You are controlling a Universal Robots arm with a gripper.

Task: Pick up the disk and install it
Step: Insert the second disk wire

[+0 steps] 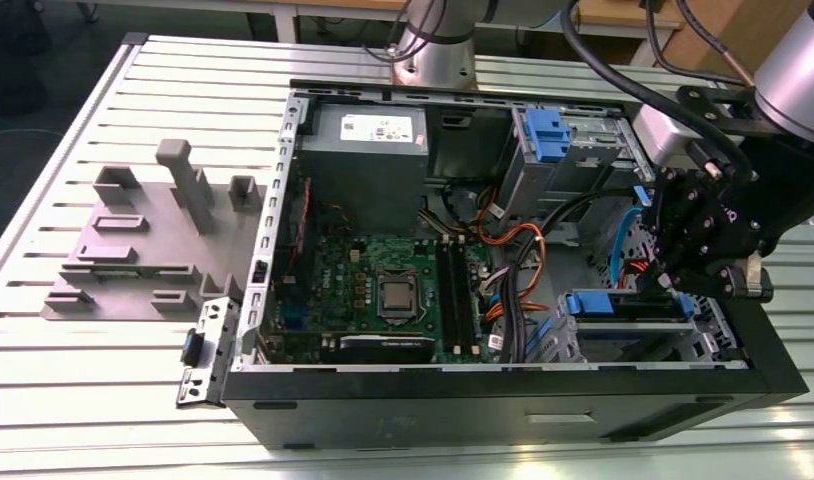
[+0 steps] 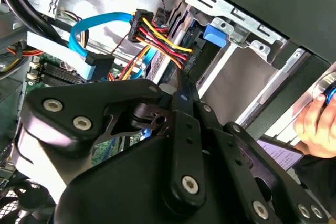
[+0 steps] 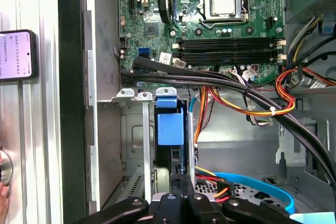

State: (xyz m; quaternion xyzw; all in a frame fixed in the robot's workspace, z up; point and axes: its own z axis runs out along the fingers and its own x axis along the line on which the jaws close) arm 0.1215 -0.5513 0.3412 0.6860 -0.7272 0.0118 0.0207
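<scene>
The disk sits in the drive cage, beside the case's black wall. It stands on edge to fit the narrow slot. Its blue end faces the open side, and its long axis, I judge, lies level along the cage. The gripper has its fingers together (not around the disk), tips near the frame, probably for pressing
</scene>
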